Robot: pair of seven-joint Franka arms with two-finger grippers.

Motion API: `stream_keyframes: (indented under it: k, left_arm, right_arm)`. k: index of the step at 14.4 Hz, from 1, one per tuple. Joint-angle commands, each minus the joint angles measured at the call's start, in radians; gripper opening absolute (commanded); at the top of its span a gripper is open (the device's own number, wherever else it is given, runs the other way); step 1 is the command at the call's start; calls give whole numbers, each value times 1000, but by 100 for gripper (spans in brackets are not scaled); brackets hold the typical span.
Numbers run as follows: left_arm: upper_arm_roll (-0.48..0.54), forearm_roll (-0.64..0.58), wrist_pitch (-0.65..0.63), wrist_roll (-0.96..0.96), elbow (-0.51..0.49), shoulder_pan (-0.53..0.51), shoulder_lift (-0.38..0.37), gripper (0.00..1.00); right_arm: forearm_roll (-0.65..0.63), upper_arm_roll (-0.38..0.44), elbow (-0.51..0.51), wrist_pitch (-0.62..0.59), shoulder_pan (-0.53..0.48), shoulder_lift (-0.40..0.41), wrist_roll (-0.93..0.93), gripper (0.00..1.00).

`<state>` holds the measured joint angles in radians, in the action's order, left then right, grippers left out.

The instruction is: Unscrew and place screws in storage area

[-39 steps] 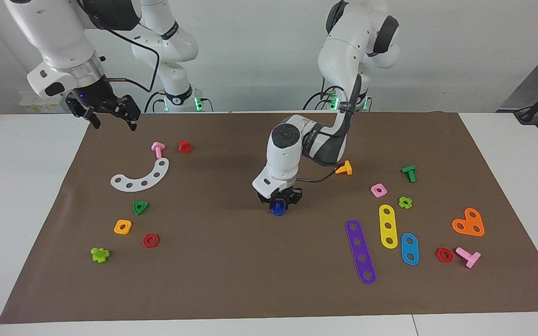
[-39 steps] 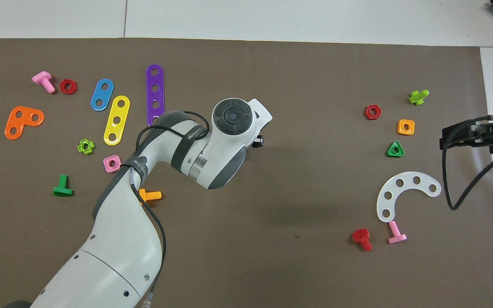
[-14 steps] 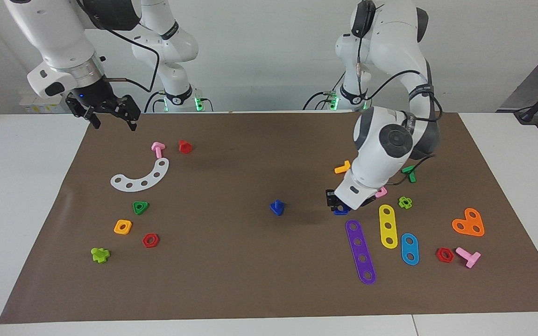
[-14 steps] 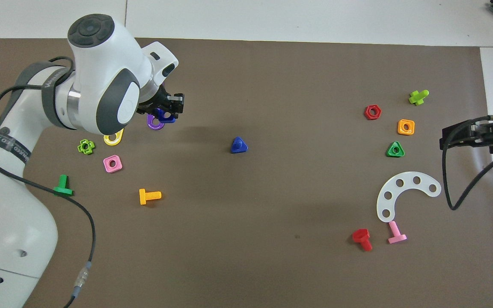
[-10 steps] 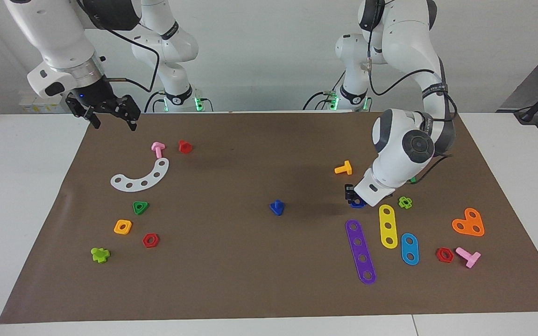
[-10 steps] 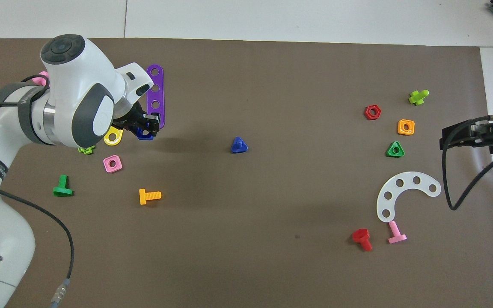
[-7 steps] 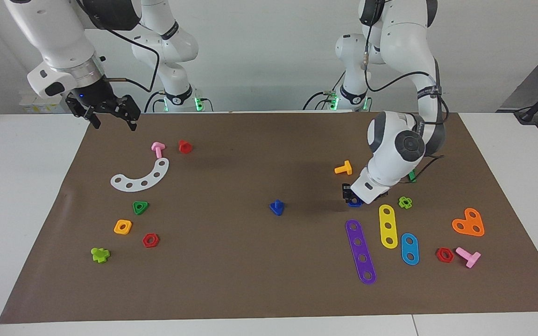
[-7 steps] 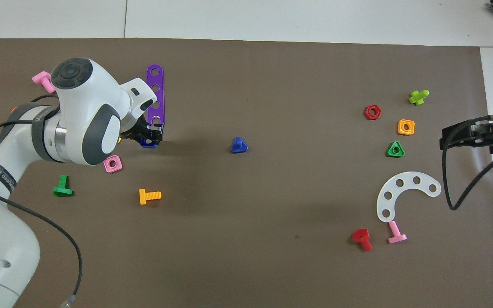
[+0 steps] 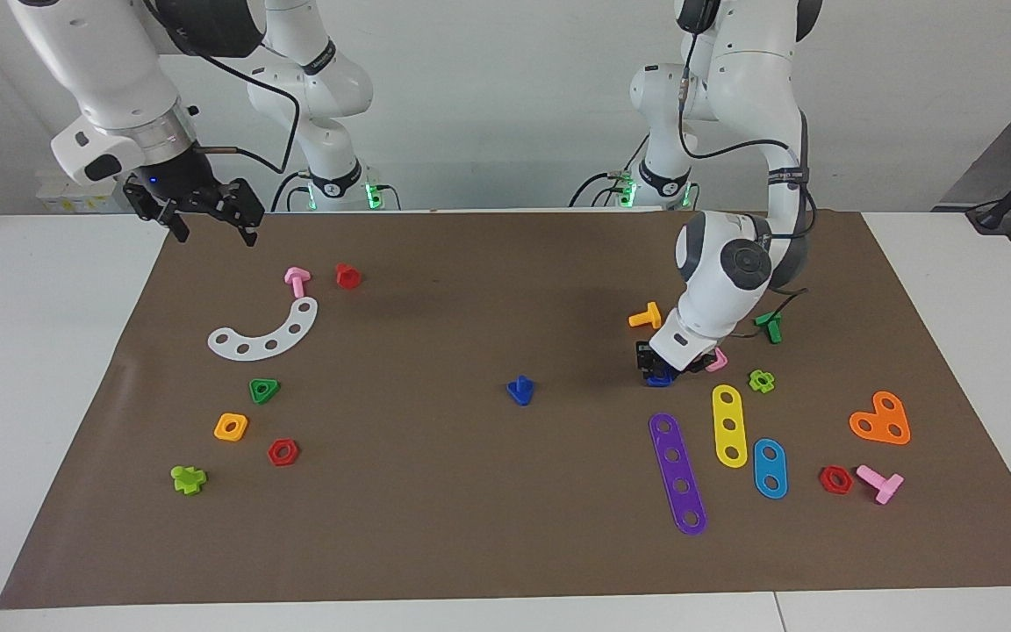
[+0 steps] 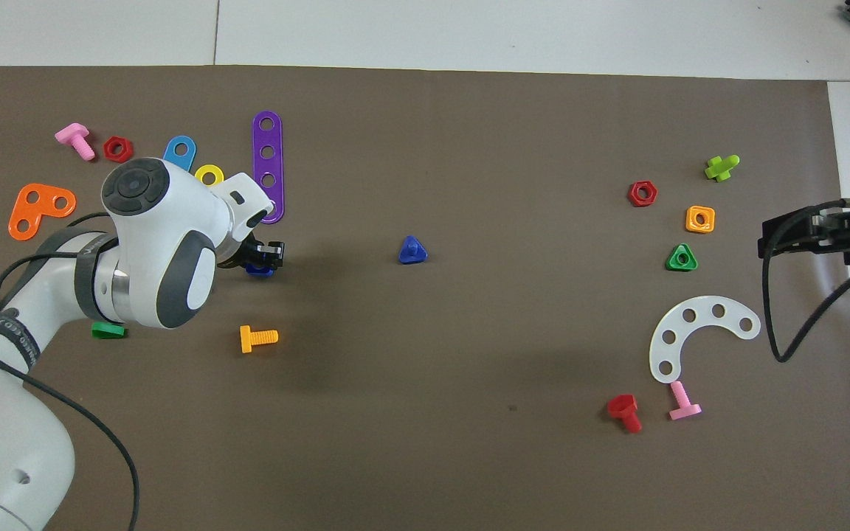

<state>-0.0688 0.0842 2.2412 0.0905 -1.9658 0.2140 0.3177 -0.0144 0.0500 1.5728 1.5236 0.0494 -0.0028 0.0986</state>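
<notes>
The dark-blue bolt (image 9: 520, 390) stands alone on its triangular head mid-mat, stem up; it also shows in the overhead view (image 10: 412, 251). My left gripper (image 9: 656, 369) is shut on the dark-blue square nut (image 9: 660, 380), low over the mat toward the left arm's end, between the orange bolt (image 9: 646, 316) and the purple strip (image 9: 677, 474). In the overhead view the left gripper (image 10: 263, 262) holds the nut (image 10: 259, 271) just under its fingers. My right gripper (image 9: 211, 224) is open and empty, waiting above the mat's edge at the right arm's end.
Beside the left gripper lie a pink square nut (image 9: 716, 360), a yellow strip (image 9: 729, 426), a lime nut (image 9: 761, 380) and a green bolt (image 9: 769, 325). Toward the right arm's end lie a white arc (image 9: 264, 333), a green triangular nut (image 9: 263, 390) and several other pieces.
My left gripper lifted the blue nut off the bolt mid-mat, carried it toward the left arm's end, then drew it nearer to the robots. The bolt stayed put. The right arm has not moved.
</notes>
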Motion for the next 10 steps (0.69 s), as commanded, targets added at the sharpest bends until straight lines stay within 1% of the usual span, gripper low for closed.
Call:
stream_keyframes:
  k: [1, 5, 7, 10]
  left_arm:
    - [9, 9, 21, -15, -42, 13, -37, 100]
    - [10, 9, 9, -15, -22, 12, -34, 100]
    - [11, 9, -17, -17, 27, -2, -35, 100]
    - [44, 9, -127, -18, 137, -30, -39, 100]
  right_arm:
    - [5, -4, 12, -10, -5, -13, -25, 100]
    - [5, -4, 12, -11, -5, -14, -25, 100]
    - [5, -4, 12, -11, -5, -13, -23, 100]
    - [5, -4, 12, -11, -5, -13, -23, 100]
